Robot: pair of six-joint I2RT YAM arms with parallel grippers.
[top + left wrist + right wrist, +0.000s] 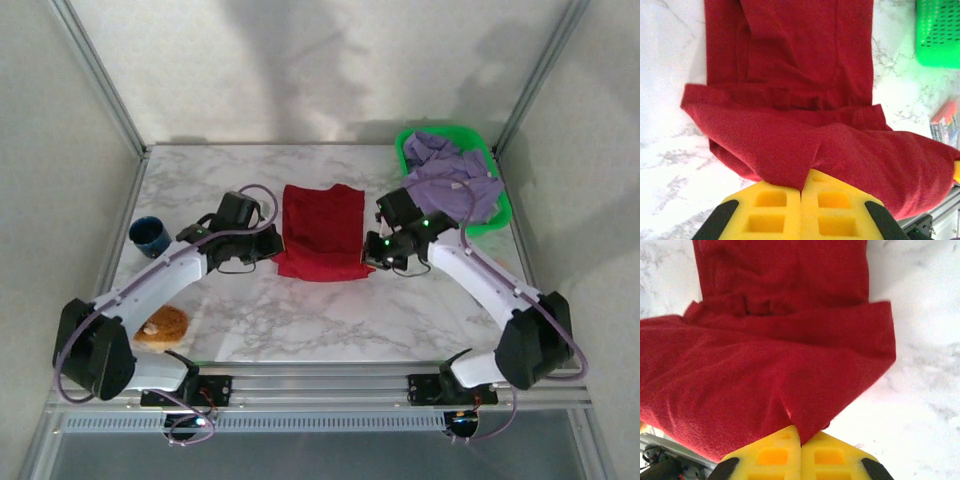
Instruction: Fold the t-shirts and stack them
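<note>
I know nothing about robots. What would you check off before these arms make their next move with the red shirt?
Left tool shut on deep red cloth t-shirt: ok.
Right tool shut on same shirt: ok.
Grips on opposite sides of its near edge: ok.
Red shirt lying flat: not ok, near edge bunched.
Pale lavender cloth t-shirt folded: not ok, heaped in bright green plastic basket.

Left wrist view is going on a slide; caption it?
Left gripper shut on an edge of the red t-shirt, which lies on the marble table.

The yellow-padded left gripper (801, 184) and right gripper (800, 434) faced inward, each clamped shut on the deep red cloth t-shirt (322, 228).
</note>
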